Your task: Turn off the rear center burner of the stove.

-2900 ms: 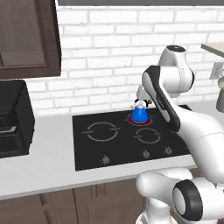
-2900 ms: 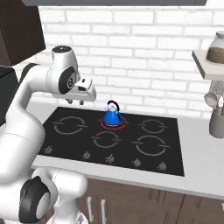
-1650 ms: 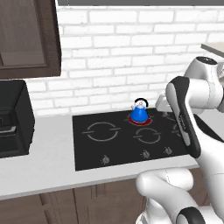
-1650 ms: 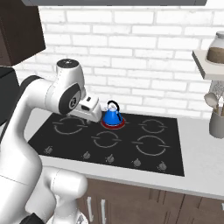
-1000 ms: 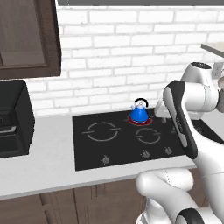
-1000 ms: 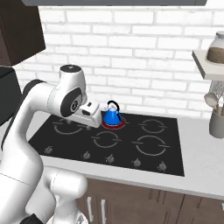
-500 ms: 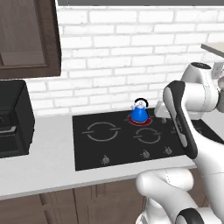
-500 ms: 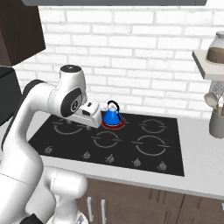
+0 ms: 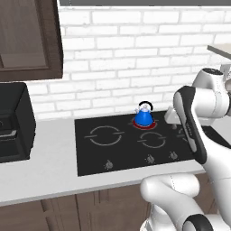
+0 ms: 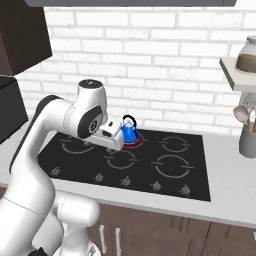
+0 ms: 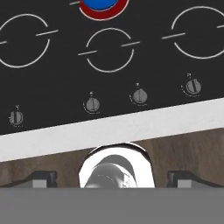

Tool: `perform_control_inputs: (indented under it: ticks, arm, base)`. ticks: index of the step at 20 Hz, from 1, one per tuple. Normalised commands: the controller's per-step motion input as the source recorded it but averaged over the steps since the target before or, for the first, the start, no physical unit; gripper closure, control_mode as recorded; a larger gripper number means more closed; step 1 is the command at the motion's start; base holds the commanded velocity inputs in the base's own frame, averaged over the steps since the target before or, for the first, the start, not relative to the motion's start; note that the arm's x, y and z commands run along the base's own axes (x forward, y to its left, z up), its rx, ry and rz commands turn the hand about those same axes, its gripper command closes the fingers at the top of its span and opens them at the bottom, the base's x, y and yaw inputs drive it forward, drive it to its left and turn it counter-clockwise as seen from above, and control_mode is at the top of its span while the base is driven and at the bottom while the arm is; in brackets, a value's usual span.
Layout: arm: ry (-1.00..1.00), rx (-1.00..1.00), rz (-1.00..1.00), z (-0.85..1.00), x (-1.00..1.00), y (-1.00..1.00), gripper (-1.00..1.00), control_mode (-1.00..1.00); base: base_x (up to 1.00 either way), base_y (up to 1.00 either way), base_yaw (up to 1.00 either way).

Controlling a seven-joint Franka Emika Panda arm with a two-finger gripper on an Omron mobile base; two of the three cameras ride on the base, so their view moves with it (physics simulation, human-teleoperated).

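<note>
Glossy black glass made up the stove [image 11: 57, 78], which filled the upper half of the hand view, with the pale worktop [image 11: 131, 124] as a band below it and brown cabinet fronts lower still. The rear center burner [image 11: 104, 8] was seen glowing red at the top centre of that frame, cut by the upper edge, with a blue kettle [image 11: 101, 2] standing on it. In the right base view the same red zone [image 10: 134, 141] lay at the frame's middle, just to the right of the white hand.

The relation that counted was taken to be the one between the end effector [image 11: 113, 177] and the row of knobs [image 11: 139, 96], since a burner is switched at its knob (not at the glowing ring itself). In the hand view four knobs were lined up along the stove's near edge, a little above frame centre, so the row lay ahead of the fingers and across the worktop band from them. Which knob governs the rear centre zone could not be read from the tiny marks beside them.

The two dark fingertips [image 11: 39, 178] were set far apart at the lower left and lower right of the hand view, and nothing was held between them.
</note>
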Motion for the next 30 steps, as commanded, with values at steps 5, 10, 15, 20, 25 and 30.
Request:
perform_control_inputs:
  ticks: [5, 10, 15, 20, 25, 30]
  arm:
    - [0.06, 0.0, 0.0, -0.27, 0.0, -0.28, -1.0, -1.0]
    - [0.09, 0.0, 0.0, -0.34, 0.0, -0.24, -1.0, -1.0]
    - [0.07, 0.0, 0.0, -0.31, 0.0, -0.17, -1.0, -1.0]
    - [0.03, -0.02, 0.0, -0.36, 0.14, -0.03, -1.0, -1.0]
    - [0.09, -0.01, 0.03, -0.51, 0.34, 0.0, -1.0, -1.0]
    - [0.05, 0.0, 0.07, -0.5, 0.33, 0.0, -1.0, -1.0]
  base:
    - [0.0, 0.0, 0.0]
    - [0.0, 0.0, 0.0]
    - [0.0, 0.0, 0.0]
    - [0.0, 0.0, 0.0]
    - [0.0, 0.0, 0.0]
    - [0.0, 0.0, 0.0]
